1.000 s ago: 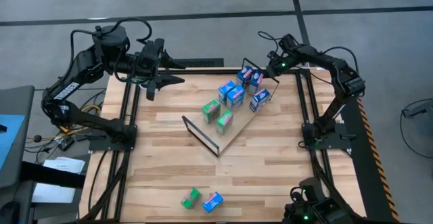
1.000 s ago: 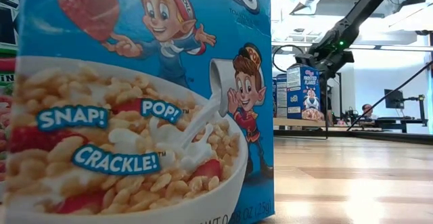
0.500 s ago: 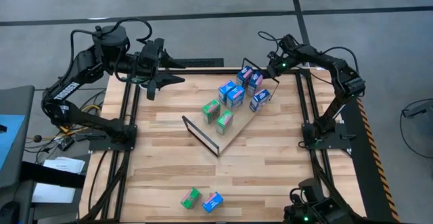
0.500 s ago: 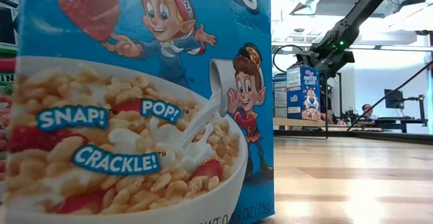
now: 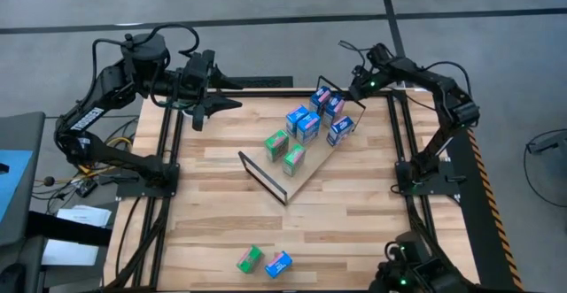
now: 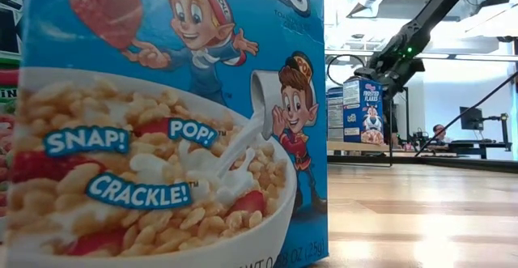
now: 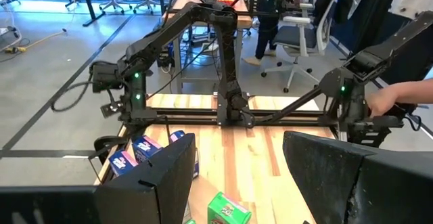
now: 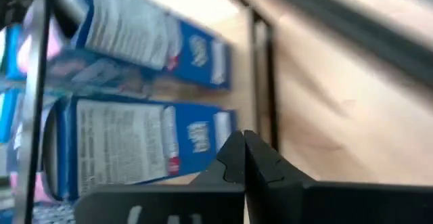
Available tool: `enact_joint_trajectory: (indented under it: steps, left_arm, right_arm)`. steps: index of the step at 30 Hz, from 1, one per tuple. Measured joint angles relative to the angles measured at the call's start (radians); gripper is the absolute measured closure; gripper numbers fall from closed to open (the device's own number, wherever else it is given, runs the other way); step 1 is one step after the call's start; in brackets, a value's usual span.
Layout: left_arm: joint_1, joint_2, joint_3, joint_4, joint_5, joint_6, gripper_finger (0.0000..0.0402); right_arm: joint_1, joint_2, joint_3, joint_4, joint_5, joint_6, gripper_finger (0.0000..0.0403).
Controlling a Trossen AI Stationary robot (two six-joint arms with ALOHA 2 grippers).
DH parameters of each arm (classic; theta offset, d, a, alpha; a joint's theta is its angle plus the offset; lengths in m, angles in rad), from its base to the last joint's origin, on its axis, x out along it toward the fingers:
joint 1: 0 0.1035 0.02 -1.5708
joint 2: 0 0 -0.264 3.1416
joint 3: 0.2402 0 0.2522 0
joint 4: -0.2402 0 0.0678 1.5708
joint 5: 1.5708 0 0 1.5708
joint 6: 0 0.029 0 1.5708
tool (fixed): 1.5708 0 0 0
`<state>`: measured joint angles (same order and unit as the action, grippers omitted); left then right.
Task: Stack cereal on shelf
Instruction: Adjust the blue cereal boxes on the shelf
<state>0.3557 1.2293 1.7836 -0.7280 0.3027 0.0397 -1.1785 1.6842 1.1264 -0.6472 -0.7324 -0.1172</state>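
Wooden table (image 5: 354, 231) carries the shelf (image 5: 312, 176), centre toward 1 o'clock, seven cereal boxes (image 5: 307, 127) on it — two loose at 6 o'clock. Right jaws (image 5: 355, 88) clenched, empty, beside the shelf's far end; withdraw without clipping the wire. Left jaws (image 5: 215, 94) released, parked at 11 o'clock.

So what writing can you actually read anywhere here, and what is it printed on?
"SNAP!", "POP!", "CRACKLE!": big blue cereal box right at the low camera.
"IES": cut-off end of the name along that box's top edge.
"FROSTED FLAKES": blue box standing on the shelf.
Side-panel print on boxes in the right wrist view: too blurred to read.
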Motion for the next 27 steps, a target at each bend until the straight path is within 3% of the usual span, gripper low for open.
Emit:
enact_joint_trajectory:
  steps: [5,12,22,27]
  left_arm:
    - [0.000,0.000,0.000,0.000,0.000,-0.010,0.0187]
    - [0.000,0.000,0.000,0.000,0.000,-0.010,0.0187]
    - [0.000,0.000,0.000,0.000,0.060,-0.027,0.0187]
    - [0.000,-0.001,0.000,-0.010,0.076,-0.044,0.0187]
  right_arm:
    - [-0.021,-0.066,0.053,-0.008,0.079,0.038,0.0394]
    - [0.065,-0.275,0.107,-0.068,0.312,0.085,0.0394]
    - [0.468,-0.513,0.111,-0.171,0.396,0.133,0.0394]
    - [0.718,-0.519,0.092,-0.234,0.617,0.244,0.0394]
